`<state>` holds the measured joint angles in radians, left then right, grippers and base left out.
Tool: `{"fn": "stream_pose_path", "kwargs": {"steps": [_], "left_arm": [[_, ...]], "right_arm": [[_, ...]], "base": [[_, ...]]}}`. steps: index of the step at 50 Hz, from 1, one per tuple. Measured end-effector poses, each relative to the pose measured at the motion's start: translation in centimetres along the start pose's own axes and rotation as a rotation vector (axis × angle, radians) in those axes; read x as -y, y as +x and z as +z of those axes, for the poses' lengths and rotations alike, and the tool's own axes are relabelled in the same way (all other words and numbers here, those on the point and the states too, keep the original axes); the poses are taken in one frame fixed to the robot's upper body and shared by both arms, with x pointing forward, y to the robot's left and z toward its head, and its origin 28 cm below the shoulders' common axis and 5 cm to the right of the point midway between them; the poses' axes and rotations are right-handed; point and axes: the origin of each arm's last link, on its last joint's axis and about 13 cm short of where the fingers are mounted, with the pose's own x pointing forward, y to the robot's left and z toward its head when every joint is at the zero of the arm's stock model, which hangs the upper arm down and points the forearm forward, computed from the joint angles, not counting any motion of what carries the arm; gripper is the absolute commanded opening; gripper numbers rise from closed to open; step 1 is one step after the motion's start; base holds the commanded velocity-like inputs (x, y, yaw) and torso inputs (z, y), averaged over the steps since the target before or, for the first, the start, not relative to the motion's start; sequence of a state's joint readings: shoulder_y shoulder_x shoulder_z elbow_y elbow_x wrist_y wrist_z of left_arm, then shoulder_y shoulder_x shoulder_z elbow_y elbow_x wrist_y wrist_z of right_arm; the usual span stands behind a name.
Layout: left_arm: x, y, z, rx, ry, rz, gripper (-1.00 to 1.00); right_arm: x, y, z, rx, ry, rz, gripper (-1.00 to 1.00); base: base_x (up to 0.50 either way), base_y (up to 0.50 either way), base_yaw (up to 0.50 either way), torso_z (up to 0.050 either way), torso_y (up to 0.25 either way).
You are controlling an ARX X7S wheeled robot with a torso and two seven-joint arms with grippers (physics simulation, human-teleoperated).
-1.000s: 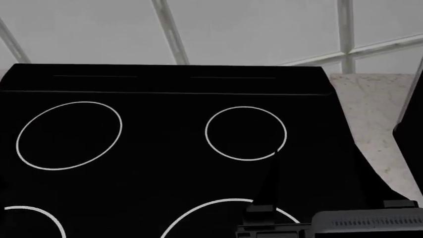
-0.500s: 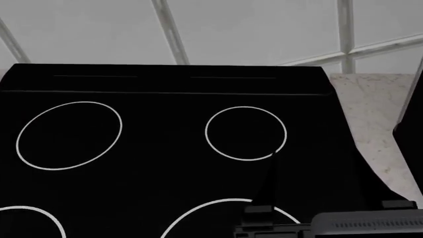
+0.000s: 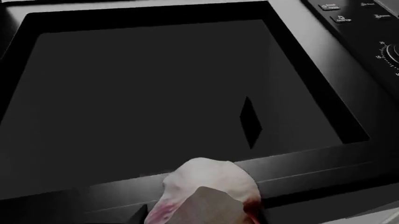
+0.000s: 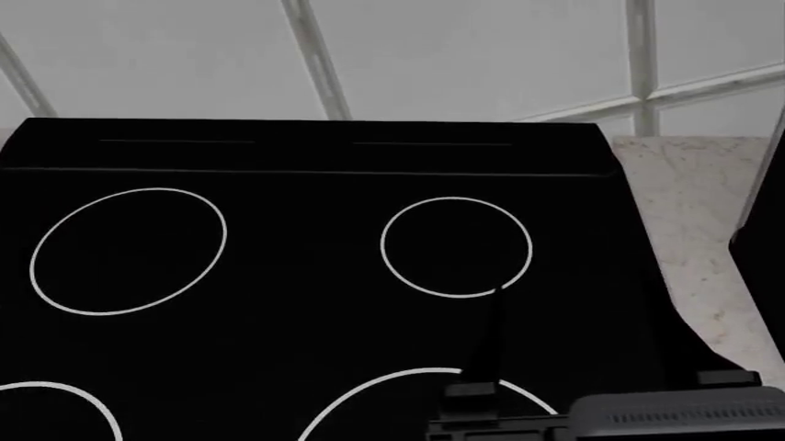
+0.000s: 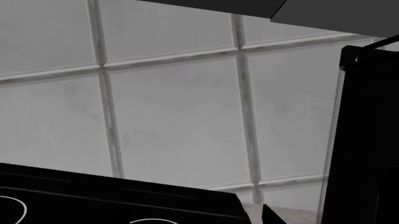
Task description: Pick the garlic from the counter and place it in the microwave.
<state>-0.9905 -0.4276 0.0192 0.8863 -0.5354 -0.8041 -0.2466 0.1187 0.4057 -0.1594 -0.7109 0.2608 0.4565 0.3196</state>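
Note:
In the left wrist view the garlic [image 3: 209, 193], an off-white bulb with pinkish streaks, sits between my left gripper's jaws. It is held just in front of the lower front rim of the open microwave [image 3: 299, 170]. The dark cavity [image 3: 149, 88] lies beyond it. Only a dark bit of one finger [image 3: 138, 213] shows beside the bulb. My left gripper is out of the head view. My right gripper [image 4: 589, 312] hangs over the black stovetop [image 4: 270, 303] with its thin fingers apart and nothing between them. The counter [image 4: 699, 211] shows as a marble strip at the right.
The microwave's control panel [image 3: 367, 32], with buttons and a dial, is beside the cavity. A black upright panel [image 5: 367, 140] stands close by the right gripper; it also shows in the head view [image 4: 763, 220]. A grey tiled wall [image 4: 466, 55] backs the stovetop.
In the head view my right gripper has sunk slightly and drifted a little left. The stovetop and counter are unchanged.

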Motion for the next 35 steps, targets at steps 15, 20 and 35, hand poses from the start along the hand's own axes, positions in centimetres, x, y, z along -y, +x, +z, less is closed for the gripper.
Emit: {"fn": "stream_pose_path", "kwargs": {"steps": [15, 20, 35], "left_arm": [[-0.8, 4.3, 2.3, 0.035, 0.011, -0.018, -1.0], [-0.9, 6.0, 3.0, 0.04, 0.021, -0.027, -1.0], [-1.7, 9.9, 4.9, 0.052, 0.062, -0.031, -1.0]], "right_arm": [[-0.1, 0.0, -0.1, 0.001, 0.004, 0.007, 1.0], [-0.1, -0.1, -0.1, 0.002, 0.006, 0.009, 1.0], [-0.2, 0.0, -0.2, 0.002, 0.008, 0.014, 1.0]], "base": [[0.0, 0.0, 0.0, 0.0, 0.0], [0.0, 0.0, 0.0, 0.0, 0.0], [0.0, 0.0, 0.0, 0.0, 0.0]]}}
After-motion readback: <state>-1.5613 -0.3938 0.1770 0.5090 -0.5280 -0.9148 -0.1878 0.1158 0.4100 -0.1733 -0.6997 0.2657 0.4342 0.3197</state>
